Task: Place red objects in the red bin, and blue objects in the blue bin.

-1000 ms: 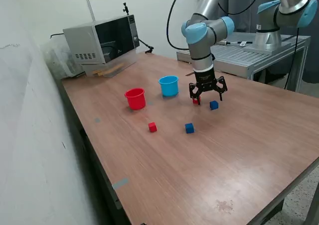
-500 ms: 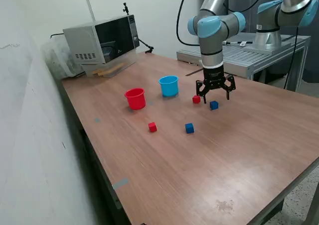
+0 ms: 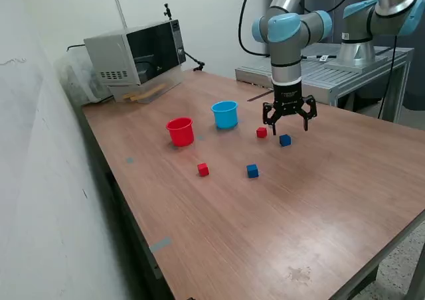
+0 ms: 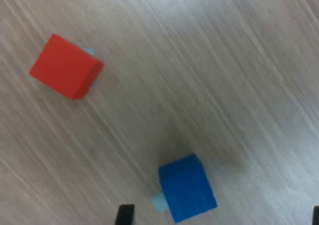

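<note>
In the exterior view the gripper (image 3: 290, 129) hangs just above the table (image 3: 345, 180) with its fingers spread wide and nothing between them. A blue cube (image 3: 285, 140) lies just below it, and a red cube (image 3: 261, 133) sits near, toward the exterior view's left. Further that way stand the blue cup (image 3: 225, 114) and then the red cup (image 3: 180, 131), both upright. A second red cube (image 3: 203, 170) and a second blue cube (image 3: 252, 171) lie well apart from the gripper, nearer the camera. Nothing stands between the gripper and the cube under it. Since a second ago the gripper has shifted from over the red cube to the exterior view's right and risen slightly; no cube has moved

In the wrist view the blue cube (image 4: 187, 187) and the red cube (image 4: 66, 66) lie apart on bare wood
</note>
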You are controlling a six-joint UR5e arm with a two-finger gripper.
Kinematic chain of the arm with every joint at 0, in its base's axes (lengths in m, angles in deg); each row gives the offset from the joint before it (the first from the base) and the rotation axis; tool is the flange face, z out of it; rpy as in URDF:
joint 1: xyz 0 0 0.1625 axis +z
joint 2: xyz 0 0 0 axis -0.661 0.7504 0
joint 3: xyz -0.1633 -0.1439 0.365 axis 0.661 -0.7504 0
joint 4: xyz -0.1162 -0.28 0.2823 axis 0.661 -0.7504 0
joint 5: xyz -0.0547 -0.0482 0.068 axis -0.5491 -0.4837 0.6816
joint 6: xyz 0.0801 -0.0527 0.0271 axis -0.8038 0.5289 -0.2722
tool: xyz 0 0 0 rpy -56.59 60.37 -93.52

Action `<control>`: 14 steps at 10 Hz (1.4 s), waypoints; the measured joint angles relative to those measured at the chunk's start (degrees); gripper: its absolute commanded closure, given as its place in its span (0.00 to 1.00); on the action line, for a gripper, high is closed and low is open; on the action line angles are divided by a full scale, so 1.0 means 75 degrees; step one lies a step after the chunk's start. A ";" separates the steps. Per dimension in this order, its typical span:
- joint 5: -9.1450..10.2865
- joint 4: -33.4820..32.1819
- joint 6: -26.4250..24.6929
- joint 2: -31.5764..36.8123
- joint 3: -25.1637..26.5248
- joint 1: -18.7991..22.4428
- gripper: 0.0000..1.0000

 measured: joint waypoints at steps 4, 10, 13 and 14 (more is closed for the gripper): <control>0.0033 0.0005 0.0029 -0.0035 -0.0008 -0.0053 0.00; 0.0094 -0.0021 0.0040 -0.0205 -0.0013 -0.0057 1.00; 0.0273 -0.0107 0.0047 -0.0226 -0.0017 -0.0066 1.00; 0.0304 -0.0122 0.0051 -0.0226 -0.0016 -0.0068 1.00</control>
